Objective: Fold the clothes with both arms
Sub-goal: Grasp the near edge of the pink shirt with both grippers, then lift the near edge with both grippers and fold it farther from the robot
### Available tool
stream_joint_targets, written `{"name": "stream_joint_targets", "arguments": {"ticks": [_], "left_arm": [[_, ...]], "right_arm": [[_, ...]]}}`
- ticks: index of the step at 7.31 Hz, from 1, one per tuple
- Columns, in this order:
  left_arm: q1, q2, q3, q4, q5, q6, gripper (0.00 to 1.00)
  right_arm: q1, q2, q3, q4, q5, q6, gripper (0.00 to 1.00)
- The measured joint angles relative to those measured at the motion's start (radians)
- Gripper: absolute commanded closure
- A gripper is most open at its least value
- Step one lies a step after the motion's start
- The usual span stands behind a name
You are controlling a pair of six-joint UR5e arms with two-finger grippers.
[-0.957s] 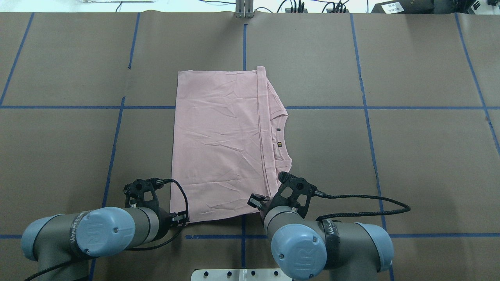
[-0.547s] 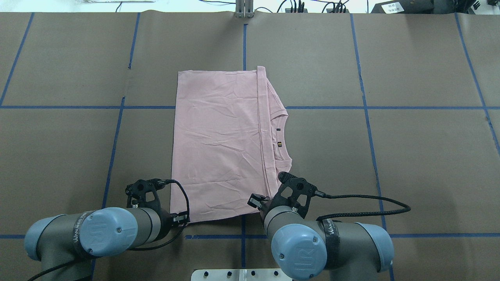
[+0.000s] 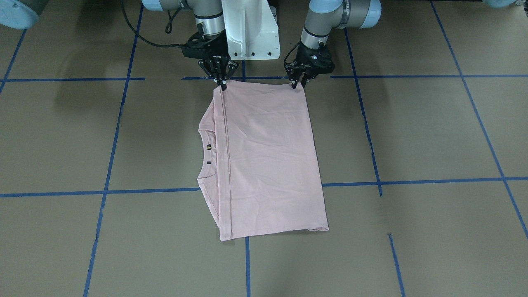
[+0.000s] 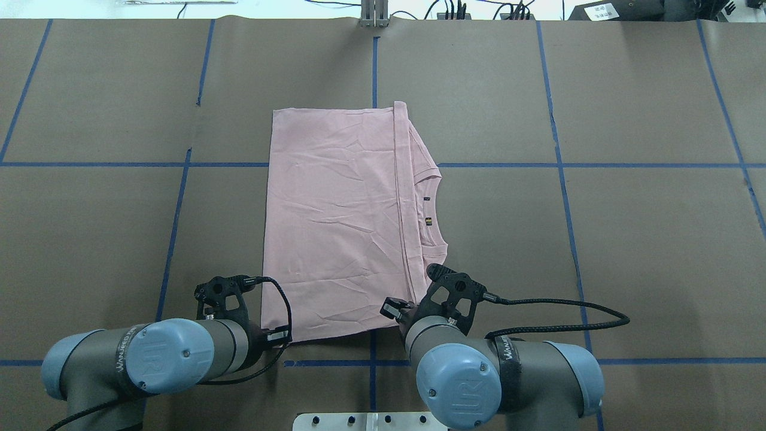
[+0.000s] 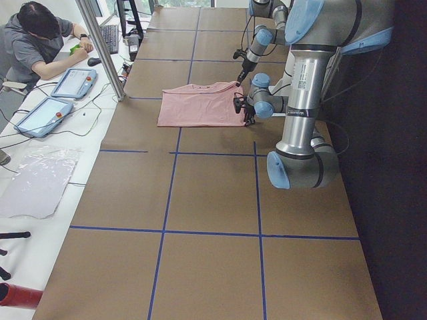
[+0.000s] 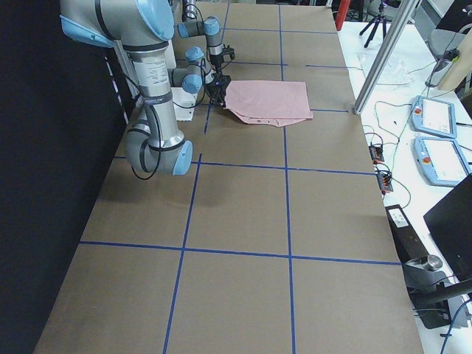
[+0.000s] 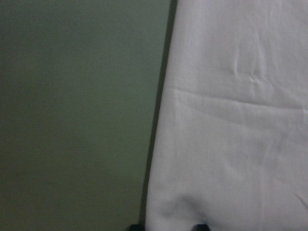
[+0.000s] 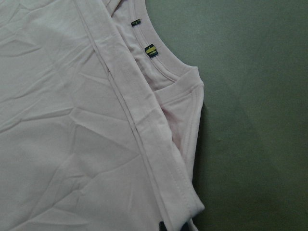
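From across the table [image 3: 412, 136], the T-shirt [image 3: 268, 156] lies flat in the middle, plain back up. It is already doubled over, so the collar [image 3: 204, 156] peeks out along its right side (the robot's right). The left gripper [image 3: 298, 82] and right gripper [image 3: 222, 82] stand one at each near corner, fingers pointing down. That placement suits carrying the near edge over to the far one.

From overhead, both wrists crowd the near hem and the far hem lies free, well away from them.

The side views show only that both arms reach down to the same edge.

In the left wrist view, two dark fingertips [image 7: 201, 226] sit somewhat apart with the corner's cloth between them. I judge this hand ready but not yet pinching.

In the right wrist view, a fingertip [image 8: 161, 224] presses in at the doubled hem, below the neck labels [image 8: 150, 50]. The gap there looks very narrow, so I take it as clamped on the cloth.
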Motion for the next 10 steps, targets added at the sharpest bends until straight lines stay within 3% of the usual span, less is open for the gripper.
{"name": "stream_joint_targets", "arguments": {"ticks": [3,5,7,9,10], "left_arm": [[-0.001,0.0,-0.018,0.003,-0.002,0.021,1.0],[-0.009,-0.001,-0.096,0.043,-0.008,0.079,1.0],[-0.018,-0.034,-0.232,0.188,-0.047,0.104,1.0],[-0.022,-0.116,-0.397,0.413,-0.111,0.109,1.0],[-0.025,-0.151,-0.441,0.488,-0.125,0.112,1.0]], "right_arm": [[-0.001,-0.014,0.0,0.0,-0.001,0.001,1.0],[-0.003,-0.023,0.024,-0.012,0.002,0.0,1.0],[-0.042,-0.036,0.173,-0.149,0.004,0.002,1.0],[-0.1,-0.034,0.355,-0.336,0.004,0.031,1.0],[-0.115,-0.032,0.4,-0.391,0.004,0.04,1.0]]}}
